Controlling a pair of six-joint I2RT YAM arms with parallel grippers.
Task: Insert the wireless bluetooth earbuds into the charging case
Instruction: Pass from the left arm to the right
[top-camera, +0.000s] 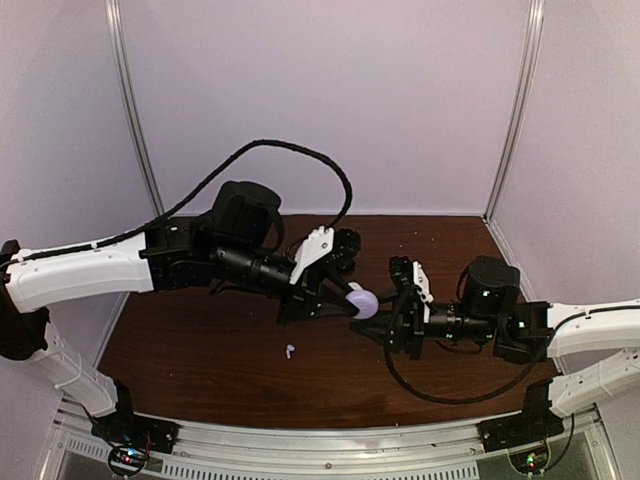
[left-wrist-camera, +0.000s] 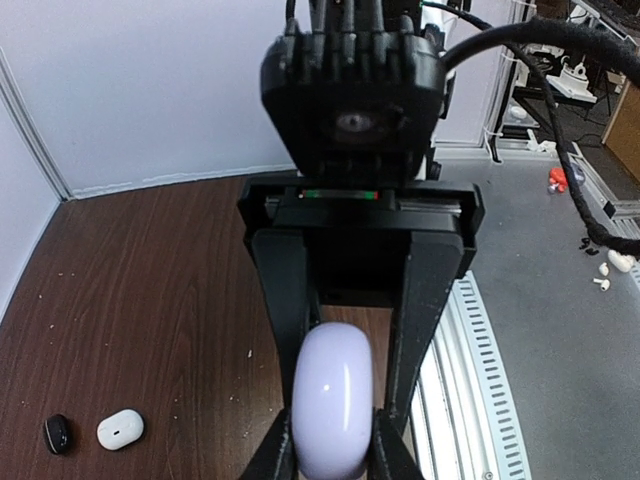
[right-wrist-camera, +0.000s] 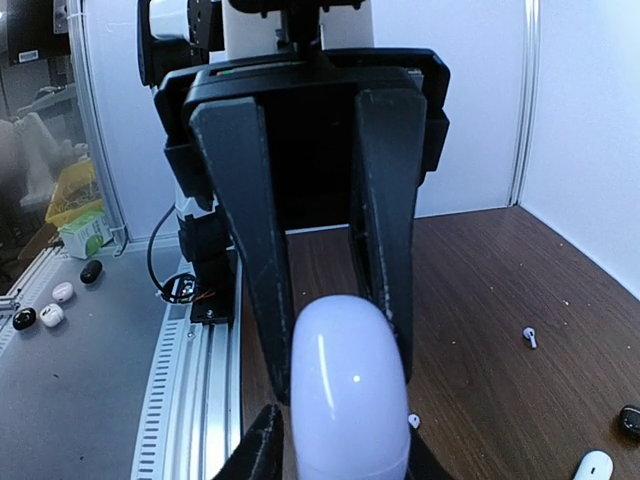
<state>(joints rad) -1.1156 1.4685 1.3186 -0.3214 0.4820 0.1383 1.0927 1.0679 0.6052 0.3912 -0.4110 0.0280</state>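
Dark wooden tabletop (top-camera: 200, 370). Left gripper (top-camera: 340, 295) clamps the pale lavender pebble-shaped charging case (top-camera: 362, 300) mid-air. Right gripper (top-camera: 375, 320) flanks it, not gripping yet. Small white stemmed earbud (top-camera: 289, 351) lies on the wood, apart. Case looks closed, nothing inserted; insertion still to do.

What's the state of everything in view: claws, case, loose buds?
left claw: shut on the lavender case.
right claw: jaws flank the same case; not clamped yet.
lavender case: closed, held in the air between both claws.
white stemmed earbud: loose on the table, not in any case.
white case: closed, lying on the table.
small black piece: lying beside the white case, apart from it.
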